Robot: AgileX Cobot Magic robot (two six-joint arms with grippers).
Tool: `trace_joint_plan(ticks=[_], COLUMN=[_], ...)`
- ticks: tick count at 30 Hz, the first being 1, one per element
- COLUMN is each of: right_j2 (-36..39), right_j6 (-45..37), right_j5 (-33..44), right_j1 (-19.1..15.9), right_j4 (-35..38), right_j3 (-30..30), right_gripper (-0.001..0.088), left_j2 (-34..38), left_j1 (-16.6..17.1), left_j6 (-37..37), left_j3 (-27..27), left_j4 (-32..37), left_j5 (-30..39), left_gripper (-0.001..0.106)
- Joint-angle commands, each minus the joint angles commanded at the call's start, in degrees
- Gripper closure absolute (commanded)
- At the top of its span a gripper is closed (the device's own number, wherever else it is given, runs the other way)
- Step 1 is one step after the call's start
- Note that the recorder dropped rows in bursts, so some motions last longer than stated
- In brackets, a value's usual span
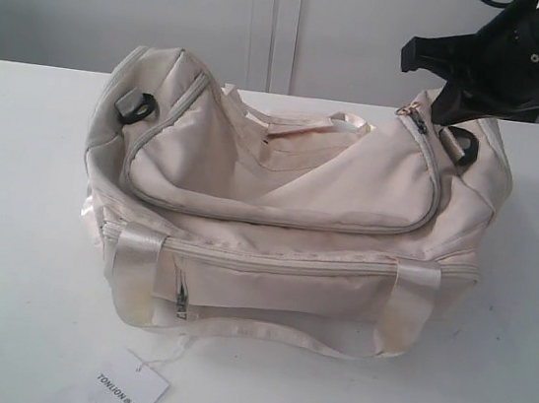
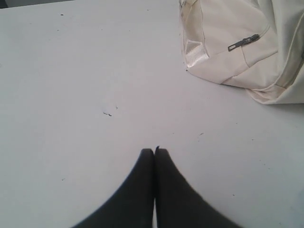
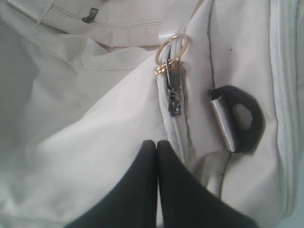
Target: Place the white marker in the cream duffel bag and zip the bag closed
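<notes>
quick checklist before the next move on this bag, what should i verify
1. The marker is inside the bag: cannot tell; no marker shows in any view.
2. The top zip is shut: ok; it looks closed along its visible run, with the zip pull at the end by the right arm.
3. The right gripper is free of the pull: ok; it is shut, tips on the fabric just short of the pull, holding nothing.
4. The left gripper is empty: ok; it is shut over bare table, apart from the bag.
5. The hang tag is clear of the zips: ok; it lies on the table in front of the bag.
</notes>
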Motion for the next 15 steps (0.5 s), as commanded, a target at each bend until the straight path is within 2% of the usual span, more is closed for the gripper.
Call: trace_joint_plan(ticks=[15], right_j2=[0.0], right_j6=[0.0], right_j5=[0.0], right_j1=[0.0], right_j4=[0.0], right_j3=[0.0], right_gripper=[0.0868], left_j2=[0.0], left_j1=[0.0], left_j6=[-1.8], left_j3=[0.0], left_j4=[0.0], left_j5=[0.0], left_gripper=[0.105])
